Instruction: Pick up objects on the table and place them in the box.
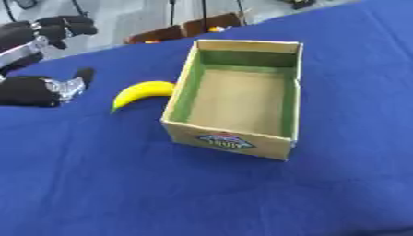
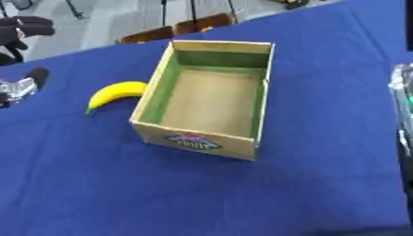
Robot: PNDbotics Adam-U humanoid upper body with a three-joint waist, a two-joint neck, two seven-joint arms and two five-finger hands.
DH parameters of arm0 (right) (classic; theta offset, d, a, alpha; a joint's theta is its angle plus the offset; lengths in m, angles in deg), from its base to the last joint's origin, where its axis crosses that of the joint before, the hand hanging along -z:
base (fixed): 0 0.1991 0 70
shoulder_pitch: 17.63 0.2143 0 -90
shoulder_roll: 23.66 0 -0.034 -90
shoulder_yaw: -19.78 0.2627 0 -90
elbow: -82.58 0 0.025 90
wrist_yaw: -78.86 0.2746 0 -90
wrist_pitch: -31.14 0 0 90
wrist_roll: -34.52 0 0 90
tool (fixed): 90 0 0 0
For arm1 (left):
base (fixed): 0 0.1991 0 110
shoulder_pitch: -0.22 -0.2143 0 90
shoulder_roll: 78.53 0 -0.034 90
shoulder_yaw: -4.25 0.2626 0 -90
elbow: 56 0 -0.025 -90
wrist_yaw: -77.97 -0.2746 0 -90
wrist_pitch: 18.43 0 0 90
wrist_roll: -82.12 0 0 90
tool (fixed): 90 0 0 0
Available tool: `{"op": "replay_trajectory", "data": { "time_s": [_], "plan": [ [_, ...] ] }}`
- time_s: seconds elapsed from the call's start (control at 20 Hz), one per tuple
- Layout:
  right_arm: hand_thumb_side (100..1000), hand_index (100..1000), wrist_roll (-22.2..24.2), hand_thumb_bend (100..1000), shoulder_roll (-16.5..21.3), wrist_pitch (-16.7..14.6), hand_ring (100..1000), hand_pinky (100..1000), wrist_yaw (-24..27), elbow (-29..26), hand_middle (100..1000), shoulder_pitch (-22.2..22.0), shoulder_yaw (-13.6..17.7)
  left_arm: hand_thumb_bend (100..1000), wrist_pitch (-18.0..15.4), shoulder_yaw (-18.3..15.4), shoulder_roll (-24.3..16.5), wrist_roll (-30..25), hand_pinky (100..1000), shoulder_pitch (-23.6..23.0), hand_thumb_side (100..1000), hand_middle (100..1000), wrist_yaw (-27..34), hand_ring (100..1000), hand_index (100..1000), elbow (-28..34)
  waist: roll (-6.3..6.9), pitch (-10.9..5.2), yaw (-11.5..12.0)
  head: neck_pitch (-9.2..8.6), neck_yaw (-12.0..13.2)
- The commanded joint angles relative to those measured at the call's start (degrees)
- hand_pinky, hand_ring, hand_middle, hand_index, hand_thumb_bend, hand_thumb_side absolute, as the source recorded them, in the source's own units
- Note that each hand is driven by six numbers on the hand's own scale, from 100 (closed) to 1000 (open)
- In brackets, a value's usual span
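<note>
One banana (image 1: 142,93) lies on the table (image 1: 97,184), which is covered with a blue cloth. The banana is yellow, smooth and curved, with a darker, greenish tip pointing toward the lower left and its thicker end directed toward the box (image 1: 235,97). That thicker end sits just beside the left wall of the box; whether it touches the wall cannot be determined. One box is present: an open-topped cardboard carton, rectangular, standing upright on the cloth slightly askew to the view. Its outer walls are tan, the upper inner faces of the walls are green, and the floor is plain brown cardboard. A printed label in red, white and blue marks the near outer wall. Nothing is visible inside the box. The left hand (image 1: 40,90) is at the left edge of the left eye view, well apart from the box and near the banana without touching it. The hand is black with silver parts; the thumb is held low over the cloth and points up and toward the banana, and the fingers stretch out nearly straight above, with a wide gap between them and the thumb. The hand holds nothing. At the right edge of the right eye view a pale, silvery shape (image 2: 403,106) is visible; it cannot be identified, and the state of the right hand's fingers cannot be determined. Object count: one banana, one box.
</note>
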Motion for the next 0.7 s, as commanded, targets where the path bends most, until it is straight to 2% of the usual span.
{"op": "replay_trajectory", "data": {
  "time_s": [0.05,0.25,0.4,0.5,0.55,0.65,0.7],
  "plan": [
    [1000,923,0.2,100,0.5,0.0,887,780,0.3,-0.8,776,0.7,-0.2,137,-0.8,0.7,-0.2,-1.5,796,2.4,581,1000,-1.0,982,1000,-2.2,-0.3,-1.37,-0.2,-0.83,0.4],
    [1000,923,0.3,100,0.4,0.1,887,782,0.5,-0.8,775,0.8,-0.4,146,-1.2,2.2,2.0,-2.7,728,4.7,597,1000,-1.2,952,1000,-6.8,-0.18,-1.39,-0.6,-1.02,0.6],
    [1000,923,0.4,100,0.2,0.1,886,782,0.6,-0.8,772,0.9,-0.5,184,-1.7,3.1,3.7,-3.8,747,6.3,615,1000,-1.3,994,1000,-11.0,-0.1,-1.4,-0.9,-1.25,0.8],
    [1000,923,0.4,100,0.2,0.1,884,783,0.6,-0.8,770,1.0,-0.6,256,-2.1,3.6,4.7,-4.7,751,7.3,645,1000,-1.8,1000,1000,-13.9,-0.04,-1.38,-1.1,-1.37,0.9],
    [1000,923,0.4,100,0.2,0.1,884,783,0.7,-0.8,770,1.1,-0.6,335,-2.3,3.7,5.2,-5.2,766,7.8,675,1000,-2.3,1000,1000,-15.3,-0.01,-1.35,-1.2,-1.42,1.0],
    [1000,923,0.4,100,0.1,0.1,883,783,0.7,-0.8,769,1.1,-0.7,354,-2.5,3.8,6.1,-6.0,768,8.7,644,1000,-4.1,1000,1000,-17.7,0.04,-1.31,-1.4,-1.5,1.0],
    [1000,923,0.4,100,0.1,0.1,883,783,0.8,-0.8,769,1.2,-0.7,323,-2.5,3.8,6.5,-6.2,766,9.2,614,1000,-5.2,1000,1000,-18.8,0.06,-1.3,-1.4,-1.53,1.1]
  ]
}}
